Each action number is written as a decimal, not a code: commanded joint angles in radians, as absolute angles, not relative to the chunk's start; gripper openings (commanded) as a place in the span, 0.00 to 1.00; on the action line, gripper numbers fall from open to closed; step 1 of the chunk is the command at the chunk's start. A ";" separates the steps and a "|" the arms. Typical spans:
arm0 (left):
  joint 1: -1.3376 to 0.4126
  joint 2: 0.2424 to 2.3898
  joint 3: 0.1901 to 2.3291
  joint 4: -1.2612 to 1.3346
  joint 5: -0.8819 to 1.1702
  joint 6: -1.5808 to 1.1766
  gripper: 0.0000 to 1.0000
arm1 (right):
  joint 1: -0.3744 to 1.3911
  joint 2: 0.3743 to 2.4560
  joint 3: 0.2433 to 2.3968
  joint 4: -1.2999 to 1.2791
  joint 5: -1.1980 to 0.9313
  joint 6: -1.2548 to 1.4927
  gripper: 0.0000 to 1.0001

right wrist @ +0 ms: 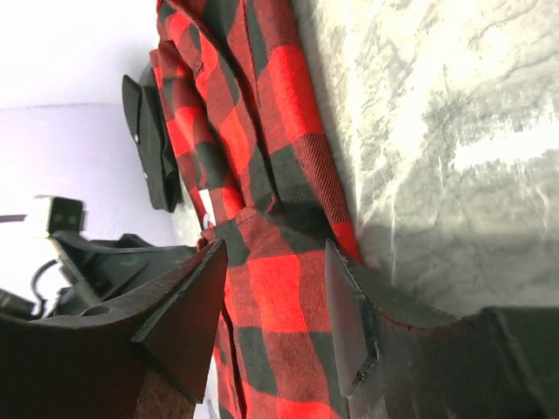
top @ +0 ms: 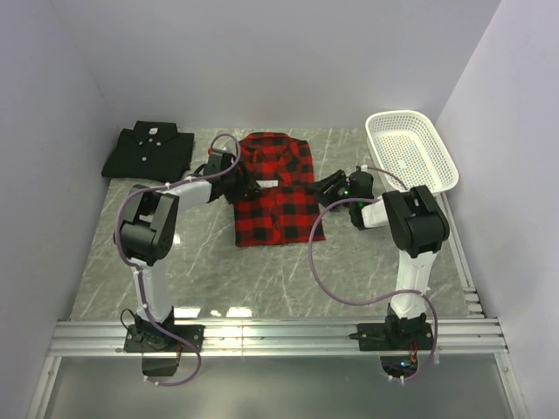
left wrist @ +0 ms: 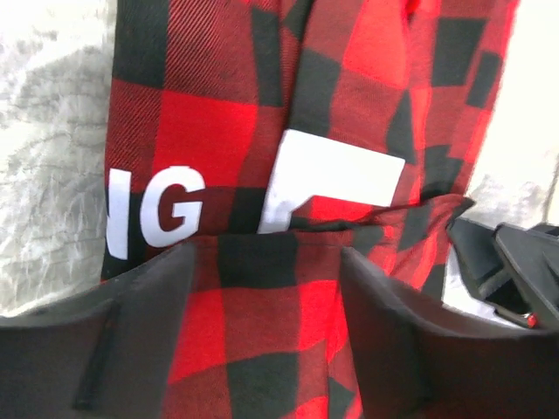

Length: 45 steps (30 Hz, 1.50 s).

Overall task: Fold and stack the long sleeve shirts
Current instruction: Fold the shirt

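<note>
Red-and-black plaid shirt [top: 275, 196] lies folded into a rough rectangle on a marble table [top: 210, 262]; a folded black shirt [top: 148, 150] sits well apart to its far left; a white basket [top: 410, 148] stands to its far right. Left gripper [top: 238, 179] is at the plaid shirt's left edge, right gripper [top: 332, 188] at its right edge; in both wrist views the fingers [left wrist: 131, 340] are spread, with plaid cloth lying between them, not pinched. The cloth looks light, soft and limp, likely to sag and come unfolded if lifted by one point; taking both side edges through all layers seems the safest hold. The sleeves are tucked out of sight; the white letters are cut off by folds; whether the fingertips reach under the shirt cannot be told.
</note>
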<state>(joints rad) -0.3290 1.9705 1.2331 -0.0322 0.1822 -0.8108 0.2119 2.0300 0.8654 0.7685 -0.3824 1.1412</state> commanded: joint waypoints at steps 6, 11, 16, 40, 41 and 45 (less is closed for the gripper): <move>-0.331 1.867 1.380 -0.069 0.019 -0.614 0.99 | 0.248 1.792 0.851 0.629 -0.465 0.974 0.57; -0.331 1.954 1.463 -0.046 0.037 -0.560 0.99 | 0.351 1.714 0.891 0.298 -0.445 0.792 0.57; -0.331 2.069 1.551 -0.057 0.054 -0.526 0.92 | 0.408 1.678 0.856 0.145 -0.437 0.768 0.57; -0.270 1.761 0.953 -0.164 0.032 -1.081 0.89 | 0.226 1.965 1.233 -0.299 -0.304 0.526 0.57; -0.276 1.677 0.907 -0.146 0.038 -1.121 0.89 | 0.224 1.974 1.283 -0.302 -0.298 0.516 0.57; -0.324 1.482 0.747 -0.156 0.015 -1.135 0.91 | 0.226 1.950 1.330 -0.256 -0.334 0.506 0.57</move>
